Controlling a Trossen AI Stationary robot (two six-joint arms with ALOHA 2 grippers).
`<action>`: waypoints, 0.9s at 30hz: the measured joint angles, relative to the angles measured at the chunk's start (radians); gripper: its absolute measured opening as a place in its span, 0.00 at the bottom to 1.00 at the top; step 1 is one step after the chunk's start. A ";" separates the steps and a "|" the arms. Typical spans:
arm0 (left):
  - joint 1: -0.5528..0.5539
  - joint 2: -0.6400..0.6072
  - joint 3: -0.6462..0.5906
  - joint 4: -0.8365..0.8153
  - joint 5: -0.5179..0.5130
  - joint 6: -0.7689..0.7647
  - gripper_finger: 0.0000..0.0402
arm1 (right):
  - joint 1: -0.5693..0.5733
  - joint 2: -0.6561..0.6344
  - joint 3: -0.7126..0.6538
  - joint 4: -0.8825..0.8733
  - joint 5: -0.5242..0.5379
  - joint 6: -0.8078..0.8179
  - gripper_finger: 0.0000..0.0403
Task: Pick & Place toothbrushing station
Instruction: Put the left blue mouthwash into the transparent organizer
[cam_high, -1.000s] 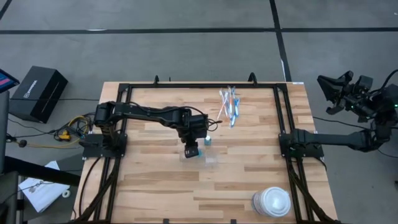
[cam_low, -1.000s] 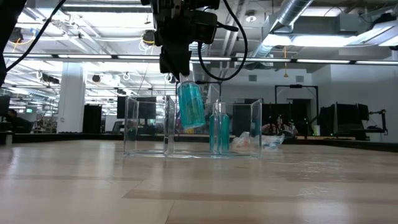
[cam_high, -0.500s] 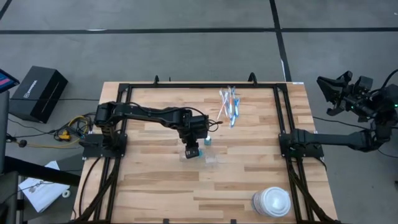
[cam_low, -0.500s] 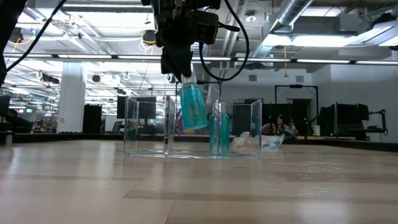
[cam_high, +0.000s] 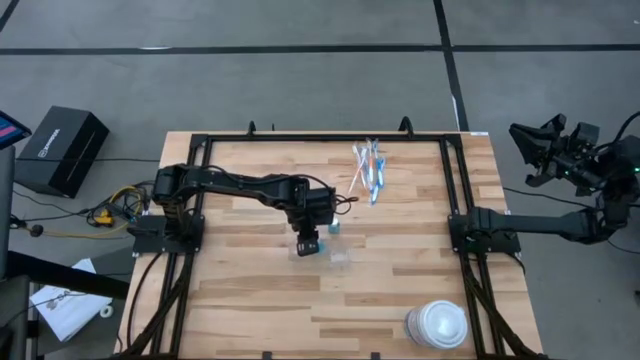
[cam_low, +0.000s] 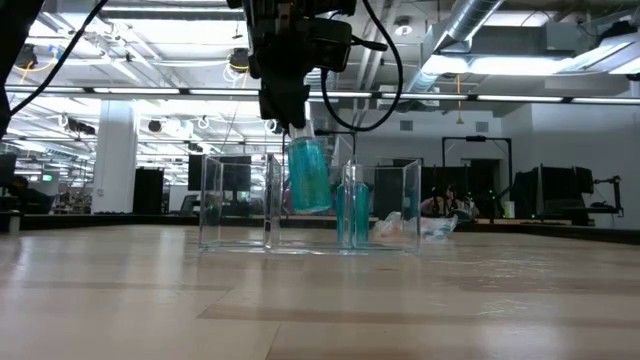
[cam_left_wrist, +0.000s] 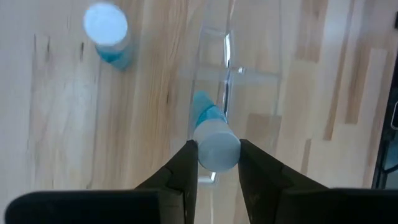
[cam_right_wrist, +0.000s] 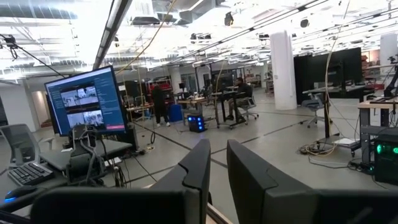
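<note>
The left gripper (cam_low: 297, 125) grips a tube (cam_low: 308, 175) by its cap, hanging near-upright directly over the clear holder (cam_low: 240, 205). The second tube (cam_high: 335, 226) stands just beside.

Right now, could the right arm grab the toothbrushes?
Probably not. The right pincer hangs off beyond the table's edge, pointing into the room, far from the toothbrushes. Nothing blocks them; it would simply have to swing in.

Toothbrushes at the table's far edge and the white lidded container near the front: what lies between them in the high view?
Only bare wood of the table lies between the toothbrushes and the white lidded container, in the high view.
</note>
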 joint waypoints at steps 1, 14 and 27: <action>0.003 0.000 0.000 -0.015 0.000 0.002 0.20 | 0.000 0.000 0.000 0.000 -0.003 0.000 0.12; 0.008 0.000 0.000 -0.092 0.002 0.056 0.20 | 0.000 0.000 0.000 0.000 -0.006 0.000 0.12; 0.031 0.023 0.003 -0.117 0.008 0.077 0.20 | 0.000 0.004 -0.001 -0.002 -0.025 -0.016 0.12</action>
